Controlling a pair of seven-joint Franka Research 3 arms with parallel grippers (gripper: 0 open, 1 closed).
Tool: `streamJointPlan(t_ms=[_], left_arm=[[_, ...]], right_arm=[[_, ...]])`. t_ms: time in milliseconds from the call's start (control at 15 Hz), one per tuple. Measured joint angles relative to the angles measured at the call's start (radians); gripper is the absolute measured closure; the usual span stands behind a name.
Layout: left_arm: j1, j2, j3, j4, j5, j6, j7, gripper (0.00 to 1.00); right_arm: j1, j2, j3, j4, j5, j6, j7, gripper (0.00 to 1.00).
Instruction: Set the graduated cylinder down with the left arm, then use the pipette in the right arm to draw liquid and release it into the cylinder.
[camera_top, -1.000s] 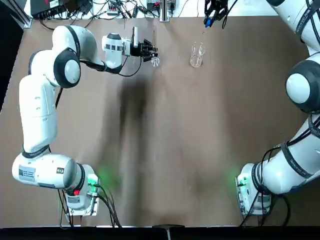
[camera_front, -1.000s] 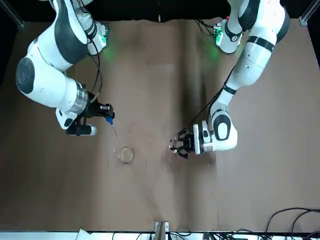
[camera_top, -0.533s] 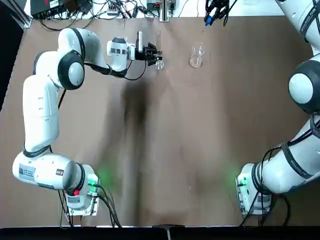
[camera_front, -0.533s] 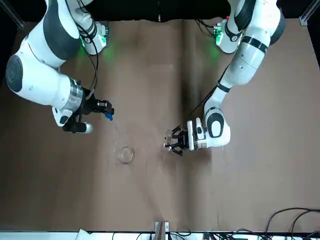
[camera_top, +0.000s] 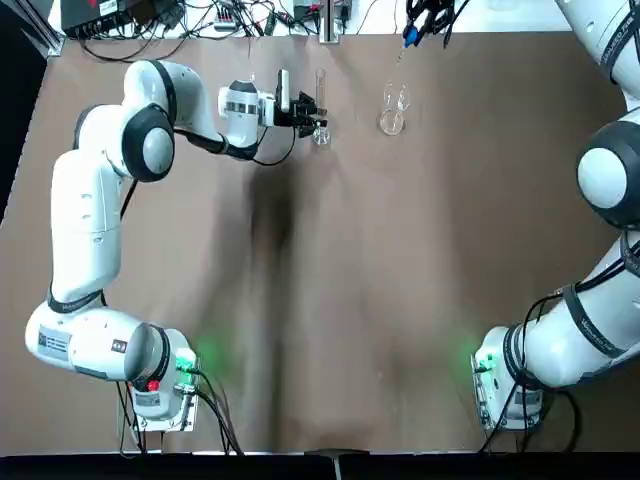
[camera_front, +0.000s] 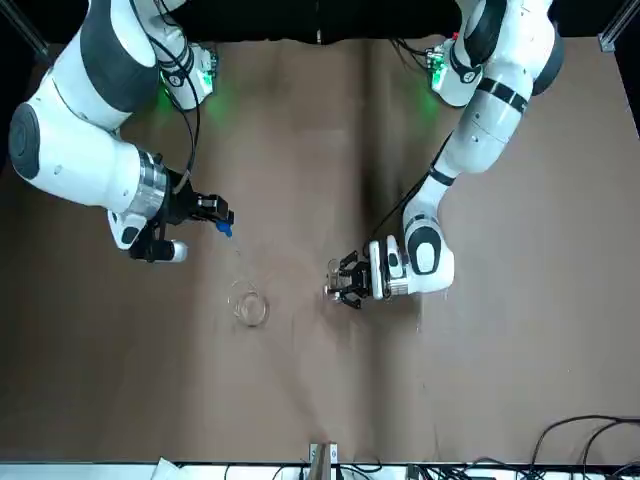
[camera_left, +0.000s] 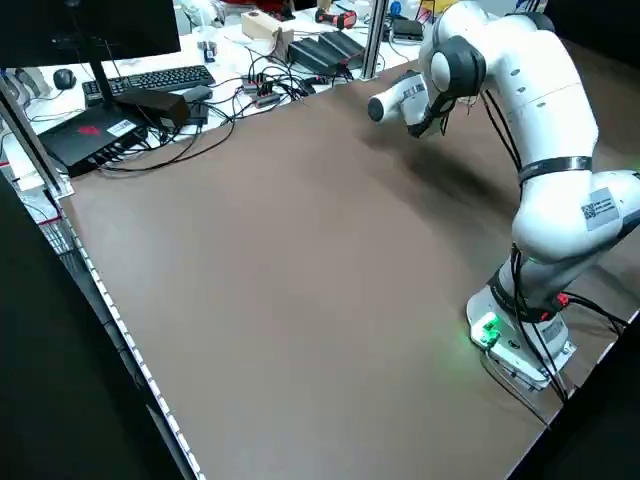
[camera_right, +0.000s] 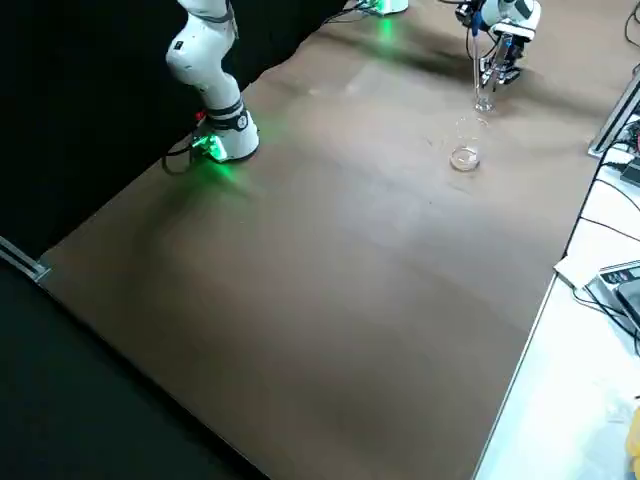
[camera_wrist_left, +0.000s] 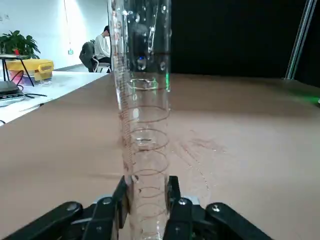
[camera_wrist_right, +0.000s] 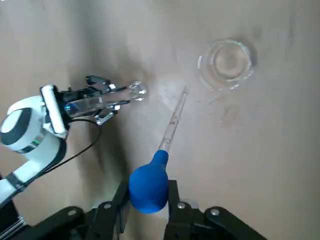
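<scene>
The graduated cylinder (camera_wrist_left: 145, 125) stands upright between my left gripper's fingers (camera_wrist_left: 120, 197), and the left gripper (camera_top: 312, 110) is shut on its lower part at the far middle of the table. Its foot is hidden in the left wrist view. From overhead the cylinder (camera_top: 320, 132) shows as a faint clear tube left of the beaker (camera_top: 392, 120). My right gripper (camera_wrist_right: 147, 192) is shut on the blue bulb of the pipette (camera_wrist_right: 150, 185), held high with the glass tip pointing down between cylinder (camera_wrist_right: 135, 91) and beaker (camera_wrist_right: 227, 62). The right gripper (camera_front: 212, 215) hovers above the table.
The short clear beaker (camera_front: 248, 305) stands on the brown table (camera_top: 400, 280) a little to the right of the cylinder. Cables, a keyboard and boxes (camera_left: 150, 80) crowd the bench beyond the far edge. A metal post (camera_top: 327, 20) rises at the far edge.
My left arm has carried the cylinder to the right, closer to the beaker. The right gripper with the pipette has shifted slightly at the far edge.
</scene>
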Motion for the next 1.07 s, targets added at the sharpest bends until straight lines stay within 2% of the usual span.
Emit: streamJointPlan(t_ms=[67,200,333,667,933,1067], left_arm=[[-0.001,0.0,0.0,0.001,0.0,0.001,0.0,0.64],[-0.001,0.0,0.001,0.003,-0.002,0.001,-0.001,0.49],[-0.001,0.0,0.001,0.005,-0.002,0.002,-0.001,0.46],[0.01,-0.002,0.009,0.013,-0.002,0.009,-0.008,0.02],[0.048,-0.01,0.033,-0.003,0.021,0.016,-0.015,0.01],[0.085,-0.041,0.036,-0.043,0.048,0.017,-0.037,0.01]], right_arm=[[0.0,0.0,0.001,0.007,0.007,0.0,0.002,0.66],[0.003,-0.001,0.004,0.018,0.012,0.0,0.014,0.66],[0.006,-0.001,0.008,0.021,0.021,0.0,0.02,0.65],[0.026,-0.001,0.011,0.022,0.084,0.0,0.046,0.65],[0.057,-0.001,0.012,0.028,0.087,0.006,0.085,0.63],[0.071,-0.001,0.012,0.039,0.087,0.007,0.108,0.63]])
